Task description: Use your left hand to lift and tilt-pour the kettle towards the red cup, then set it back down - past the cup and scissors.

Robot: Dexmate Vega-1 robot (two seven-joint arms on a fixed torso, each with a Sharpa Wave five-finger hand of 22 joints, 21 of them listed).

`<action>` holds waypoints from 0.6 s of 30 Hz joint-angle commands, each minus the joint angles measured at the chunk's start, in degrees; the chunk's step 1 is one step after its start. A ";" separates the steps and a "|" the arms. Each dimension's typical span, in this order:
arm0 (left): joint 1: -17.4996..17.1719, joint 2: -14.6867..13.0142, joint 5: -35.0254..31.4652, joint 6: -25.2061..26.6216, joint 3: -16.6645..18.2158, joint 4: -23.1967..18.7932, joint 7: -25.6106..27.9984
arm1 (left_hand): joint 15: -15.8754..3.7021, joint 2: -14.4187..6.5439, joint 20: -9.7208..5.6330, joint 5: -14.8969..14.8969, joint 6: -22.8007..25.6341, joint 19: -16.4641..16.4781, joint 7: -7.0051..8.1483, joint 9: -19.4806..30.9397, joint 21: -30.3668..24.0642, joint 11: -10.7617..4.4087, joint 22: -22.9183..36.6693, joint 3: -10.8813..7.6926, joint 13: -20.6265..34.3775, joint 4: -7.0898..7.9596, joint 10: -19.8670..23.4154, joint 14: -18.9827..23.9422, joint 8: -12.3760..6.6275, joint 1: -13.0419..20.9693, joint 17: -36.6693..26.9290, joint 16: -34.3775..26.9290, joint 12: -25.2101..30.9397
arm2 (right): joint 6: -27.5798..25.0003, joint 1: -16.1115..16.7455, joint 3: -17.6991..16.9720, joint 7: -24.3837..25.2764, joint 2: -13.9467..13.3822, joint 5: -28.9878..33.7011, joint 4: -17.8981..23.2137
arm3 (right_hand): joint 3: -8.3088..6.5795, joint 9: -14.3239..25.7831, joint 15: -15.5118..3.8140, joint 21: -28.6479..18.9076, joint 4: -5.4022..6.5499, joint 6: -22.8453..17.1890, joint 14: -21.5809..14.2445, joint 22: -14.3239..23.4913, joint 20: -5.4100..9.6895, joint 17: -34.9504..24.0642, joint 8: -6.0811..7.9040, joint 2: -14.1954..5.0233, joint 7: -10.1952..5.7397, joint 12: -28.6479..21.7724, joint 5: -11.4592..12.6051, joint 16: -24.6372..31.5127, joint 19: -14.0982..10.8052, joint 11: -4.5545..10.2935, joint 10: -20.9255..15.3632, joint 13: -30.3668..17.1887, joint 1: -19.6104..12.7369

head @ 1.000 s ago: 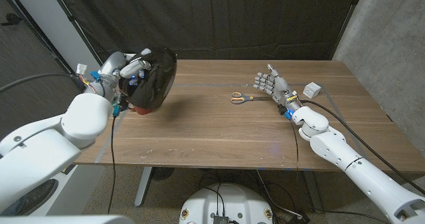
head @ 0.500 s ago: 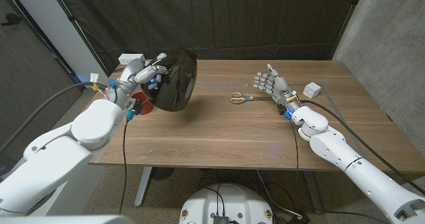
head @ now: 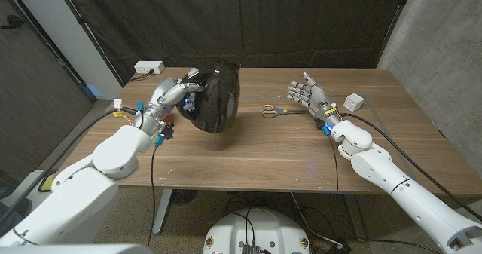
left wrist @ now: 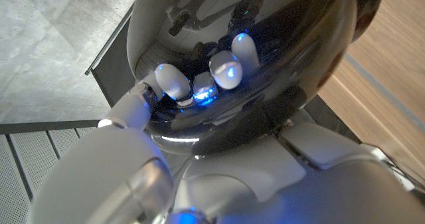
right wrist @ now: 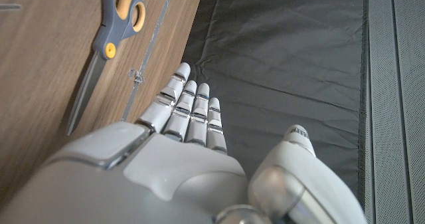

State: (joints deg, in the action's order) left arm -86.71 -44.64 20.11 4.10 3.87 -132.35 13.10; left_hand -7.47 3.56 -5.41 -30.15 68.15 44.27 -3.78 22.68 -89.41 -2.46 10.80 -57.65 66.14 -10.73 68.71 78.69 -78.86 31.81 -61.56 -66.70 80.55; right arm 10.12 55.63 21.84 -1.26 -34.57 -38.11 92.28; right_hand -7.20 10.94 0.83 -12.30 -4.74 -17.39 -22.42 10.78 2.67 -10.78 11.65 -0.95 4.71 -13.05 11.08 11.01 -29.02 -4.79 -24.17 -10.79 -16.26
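One glossy black round kettle [head: 213, 96] hangs tilted above the wooden table [head: 263, 148], gripped by the left hand [head: 175, 93]. Carrying looks underway; next comes setting it down beyond the orange-handled scissors [head: 274, 110]. Its contents are hidden. Right hand [head: 304, 93] stands spread, empty.

We see the kettle [head: 213, 97] held off the table [head: 263, 152] by the left hand [head: 175, 94] on the table's left half. The scissors [head: 275, 111] lie right of it near the middle, just left of the right hand [head: 304, 94]. A small cube [head: 354, 101] sits further right; a power strip [head: 148, 68] lies at the far left corner.
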 commanded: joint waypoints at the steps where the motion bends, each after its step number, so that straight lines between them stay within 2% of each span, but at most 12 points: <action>1: 2.43 0.12 2.04 -10.71 -6.94 5.54 -4.65 | -0.73 -0.99 -2.06 0.12 -0.22 -1.25 -0.22 0.13 0.27 -3.71 0.22 -2.78 2.29 2.94 3.38 0.15 0.03 -0.33 -0.29 0.23 2.11 | -0.01 -0.43 0.24 -0.34 -0.01 0.17 0.09 | 0.19 0.18 0.07 0.15 -0.13 -0.15 -0.23 0.19 1.20 -0.15 -0.16 -0.53 0.14 0.26 0.09 -0.05 -0.25 0.09 -0.59 -0.25 -0.13; 12: 6.58 -0.03 0.76 -11.95 -14.54 9.19 -4.64 | -0.53 -1.31 -1.78 1.14 -1.55 -2.68 0.46 0.22 0.38 -3.60 0.24 -1.22 0.61 2.93 2.30 -0.62 0.36 -0.09 0.91 2.18 0.35 | 0.44 0.38 0.20 -0.58 -0.01 -0.10 -0.32 | 0.23 0.18 0.02 0.18 -0.15 -0.15 -0.19 0.19 1.19 -0.16 -0.17 -0.54 0.15 0.24 0.09 -0.06 -0.18 0.09 -0.65 -0.25 -0.14; 18: 7.40 -0.92 -0.52 -10.26 -16.60 9.75 -3.14 | -0.45 -1.60 -1.43 2.49 -3.64 -4.25 1.12 0.46 0.55 -4.13 0.21 1.52 -1.74 2.35 0.70 -1.78 1.12 0.89 3.97 4.64 -2.29 | 0.53 0.90 -0.03 -0.16 -0.22 -0.06 0.19 | 0.25 0.18 0.03 0.17 -0.16 -0.13 -0.16 0.19 1.20 -0.16 -0.18 -0.56 0.13 0.27 0.09 -0.07 -0.21 0.22 -0.59 -0.26 -0.14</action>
State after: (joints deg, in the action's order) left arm -81.90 -44.71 20.86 -6.26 -7.19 -125.24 9.09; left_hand -7.77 2.66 -5.41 -28.14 64.96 41.59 -2.87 23.12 -89.11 -3.90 10.80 -56.12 65.26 -9.20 67.26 77.33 -78.08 32.71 -58.56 -62.75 79.20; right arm 10.46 55.78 22.00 -1.74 -34.53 -38.12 92.10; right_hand -7.20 10.94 0.83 -12.30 -4.74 -17.39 -22.42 10.79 2.67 -10.77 11.65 -0.95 4.71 -13.05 11.08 11.01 -29.02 -4.79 -24.18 -10.79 -16.26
